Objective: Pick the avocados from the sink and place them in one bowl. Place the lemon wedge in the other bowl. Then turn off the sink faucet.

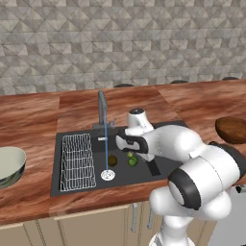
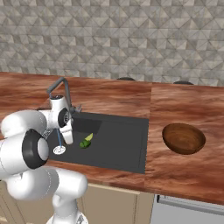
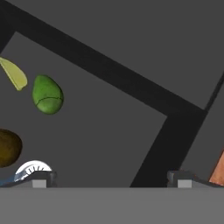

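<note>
In the dark sink (image 1: pixel 86 185) lie a dark olive-brown avocado (image 1: pixel 112 160), a bright green avocado (image 1: pixel 133 162) and a small yellow lemon wedge (image 1: pixel 129 154). The hand view shows the green avocado (image 3: pixel 47 94) at upper left, the lemon wedge (image 3: pixel 14 74) beside it and the brown avocado (image 3: pixel 8 148) at the left edge. My gripper (image 3: pixel 109 181) hangs open above the basin floor, to one side of the fruits, holding nothing. A thin blue stream runs from the faucet (image 1: pixel 102 108) to the drain (image 1: pixel 107 175). The brown wooden bowl (image 2: pixel 183 138) sits right of the sink, the pale bowl (image 1: pixel 9 166) left.
A white wire rack (image 1: pixel 76 161) fills the left part of the basin. Wooden counter (image 2: pixel 183 105) surrounds the sink, with a tiled wall behind. My arm's white links hang over the sink's front right edge in the left base view.
</note>
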You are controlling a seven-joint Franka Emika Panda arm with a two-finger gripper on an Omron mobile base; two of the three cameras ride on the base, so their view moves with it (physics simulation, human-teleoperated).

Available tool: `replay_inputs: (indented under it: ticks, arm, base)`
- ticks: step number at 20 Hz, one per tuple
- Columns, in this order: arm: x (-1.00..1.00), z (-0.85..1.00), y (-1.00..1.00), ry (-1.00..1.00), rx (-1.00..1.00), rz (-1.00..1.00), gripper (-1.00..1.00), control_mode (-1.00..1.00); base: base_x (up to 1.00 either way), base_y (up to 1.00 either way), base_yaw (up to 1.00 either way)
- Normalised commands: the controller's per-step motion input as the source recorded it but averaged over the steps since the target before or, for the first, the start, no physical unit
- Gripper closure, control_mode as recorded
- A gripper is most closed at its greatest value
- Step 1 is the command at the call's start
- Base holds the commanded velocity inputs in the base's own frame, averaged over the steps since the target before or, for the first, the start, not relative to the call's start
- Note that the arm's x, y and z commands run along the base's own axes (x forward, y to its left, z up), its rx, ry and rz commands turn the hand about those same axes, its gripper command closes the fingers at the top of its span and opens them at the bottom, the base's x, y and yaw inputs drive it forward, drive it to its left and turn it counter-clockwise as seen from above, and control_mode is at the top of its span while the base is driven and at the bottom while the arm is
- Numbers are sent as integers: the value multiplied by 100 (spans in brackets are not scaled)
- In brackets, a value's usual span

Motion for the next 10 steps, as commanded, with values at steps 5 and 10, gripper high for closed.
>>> replay_inputs:
  ticks: [5,10]
  arm:
    - [15,-20,0,0,0,0,-100,-100]
    - [23,-14,0,0,0,0,-100,-100]
  base:
    - [0,0,0]
    - [0,0,0]
